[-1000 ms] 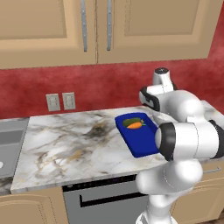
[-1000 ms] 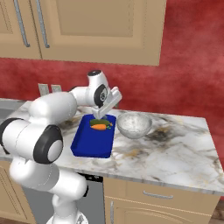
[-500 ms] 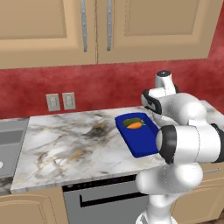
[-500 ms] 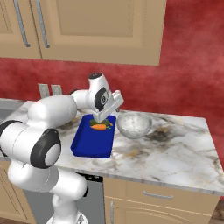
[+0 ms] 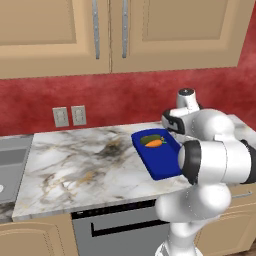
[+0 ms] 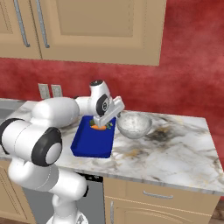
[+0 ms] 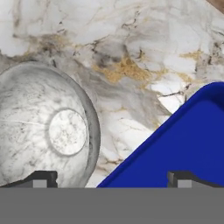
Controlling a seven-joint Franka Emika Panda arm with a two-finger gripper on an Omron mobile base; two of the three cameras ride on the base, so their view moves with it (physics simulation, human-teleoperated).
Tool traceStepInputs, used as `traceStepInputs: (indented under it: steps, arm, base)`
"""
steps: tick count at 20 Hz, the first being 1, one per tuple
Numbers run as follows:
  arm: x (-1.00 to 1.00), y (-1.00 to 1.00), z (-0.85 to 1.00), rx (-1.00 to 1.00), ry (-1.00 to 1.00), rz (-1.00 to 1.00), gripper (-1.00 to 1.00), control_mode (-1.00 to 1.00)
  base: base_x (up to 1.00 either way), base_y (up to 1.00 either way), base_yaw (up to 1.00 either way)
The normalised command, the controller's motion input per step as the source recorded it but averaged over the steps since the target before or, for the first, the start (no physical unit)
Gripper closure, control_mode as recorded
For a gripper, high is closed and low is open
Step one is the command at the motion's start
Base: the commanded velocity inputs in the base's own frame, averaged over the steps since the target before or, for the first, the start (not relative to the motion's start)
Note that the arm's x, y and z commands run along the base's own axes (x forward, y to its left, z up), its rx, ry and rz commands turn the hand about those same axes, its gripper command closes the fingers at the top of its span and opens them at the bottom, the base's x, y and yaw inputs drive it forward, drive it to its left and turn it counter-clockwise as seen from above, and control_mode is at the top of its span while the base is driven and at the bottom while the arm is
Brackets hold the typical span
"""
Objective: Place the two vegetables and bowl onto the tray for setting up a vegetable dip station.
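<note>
The dark blue tray [image 5: 161, 161] lies on the marble counter with the orange carrot [image 5: 154, 143] and the dark-green cucumber piece [image 5: 149, 138] at its far end. Seen from the right base, the carrot [image 6: 99, 127] lies just under my hand. The grey marbled bowl [image 6: 134, 124] stands upright on the counter, close beside the tray's right rim [image 6: 112, 139]. My gripper [image 6: 106, 120] hovers open and empty over the tray's far right corner, next to the bowl. Through the hand view, the bowl [image 7: 48, 131] sits left and the tray [image 7: 188, 144] right, with my gripper [image 7: 112, 180] over the strip between them.
A sink [image 5: 11, 162] is set in the counter's left end. Two wall outlets [image 5: 69, 116] sit on the red backsplash under the wooden cabinets [image 5: 110, 35]. Bare marble stretches left of the tray [image 5: 85, 160] and right of the bowl [image 6: 175, 151].
My hand has shifted a little right and down, toward the bowl. The jaws stay open. Carrot, cucumber piece, tray and bowl have not moved.
</note>
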Motion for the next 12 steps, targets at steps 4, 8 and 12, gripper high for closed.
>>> traceStepInputs:
  steps: [4,8,12]
  arm:
    - [0.0,-0.18,-0.04,0.0,0.0,-0.01,-1.0,-1.0]
    - [0.0,-0.16,-0.14,0.0,0.0,-0.01,-1.0,-1.0]
    - [0.0,-0.11,-0.19,0.0,0.0,0.0,-1.0,-1.0]
  base:
    - [0.0,0.0,0.0]
    - [0.0,0.0,0.0]
    - [0.0,0.0,0.0]
